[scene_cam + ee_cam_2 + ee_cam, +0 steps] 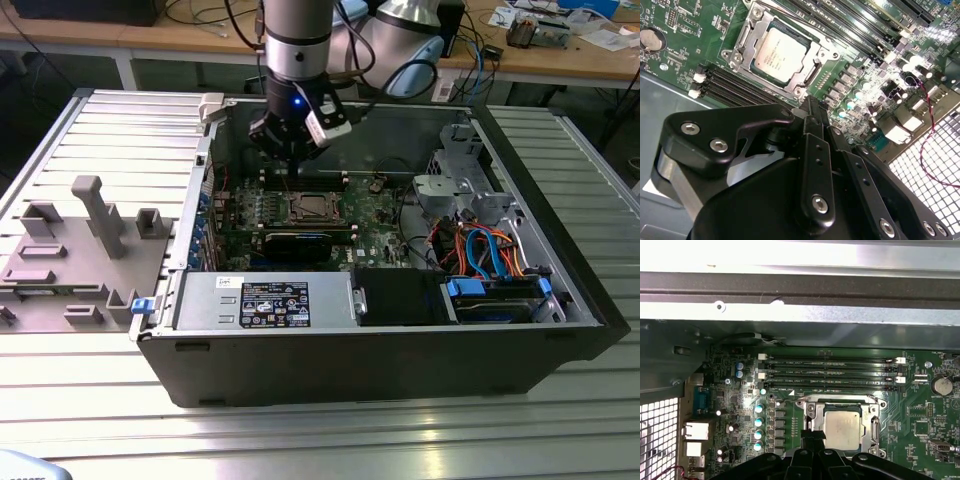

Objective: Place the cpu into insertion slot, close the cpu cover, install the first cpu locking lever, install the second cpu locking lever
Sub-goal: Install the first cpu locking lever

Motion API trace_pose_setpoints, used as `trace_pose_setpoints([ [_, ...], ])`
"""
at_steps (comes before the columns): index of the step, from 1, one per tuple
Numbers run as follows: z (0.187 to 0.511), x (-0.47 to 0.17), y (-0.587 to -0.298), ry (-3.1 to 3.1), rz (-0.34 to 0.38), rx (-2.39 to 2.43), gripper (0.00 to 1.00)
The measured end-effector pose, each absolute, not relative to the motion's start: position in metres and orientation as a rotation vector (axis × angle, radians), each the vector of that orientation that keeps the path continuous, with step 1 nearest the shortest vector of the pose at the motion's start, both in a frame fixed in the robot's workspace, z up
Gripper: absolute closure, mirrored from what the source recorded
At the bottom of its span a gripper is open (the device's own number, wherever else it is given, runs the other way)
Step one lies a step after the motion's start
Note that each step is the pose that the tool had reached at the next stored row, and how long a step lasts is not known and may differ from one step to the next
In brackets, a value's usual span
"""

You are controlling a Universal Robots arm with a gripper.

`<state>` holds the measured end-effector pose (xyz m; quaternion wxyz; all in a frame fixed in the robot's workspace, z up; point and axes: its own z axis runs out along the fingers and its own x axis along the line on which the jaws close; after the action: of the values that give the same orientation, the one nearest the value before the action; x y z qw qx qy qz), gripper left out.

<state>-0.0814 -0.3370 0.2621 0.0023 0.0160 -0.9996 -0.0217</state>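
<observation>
While the black pincer (812, 107) hovered just beside the socket with its fingers pressed together on nothing, the small flat square silver-topped cpu (778, 55) lay seated in the square metal-rimmed insertion slot (742, 34) on the green circuit board (925, 440), with the thin silvery cpu cover (812, 75) closed around it.

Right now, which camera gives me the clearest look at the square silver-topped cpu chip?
The second wrist view: the square silver-topped cpu chip lies unobstructed inside its silvery metal frame. In the first wrist view the chip is plain too, beside the black gripper. In the exterior view it is a small patch below the arm.
</observation>
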Motion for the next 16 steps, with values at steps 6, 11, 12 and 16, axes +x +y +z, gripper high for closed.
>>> trace_pose_setpoints([
  [6,0.2621,-0.0836,-0.3357,-3.136,-0.068,0.050,0.89],
  [11,0.2620,-0.0853,-0.3348,-3.136,-0.068,0.050,0.89],
  [12,0.2620,-0.0855,-0.3344,-3.136,-0.068,0.050,0.89],
  [16,0.2621,-0.0884,-0.3322,-3.136,-0.068,0.050,0.89],
])
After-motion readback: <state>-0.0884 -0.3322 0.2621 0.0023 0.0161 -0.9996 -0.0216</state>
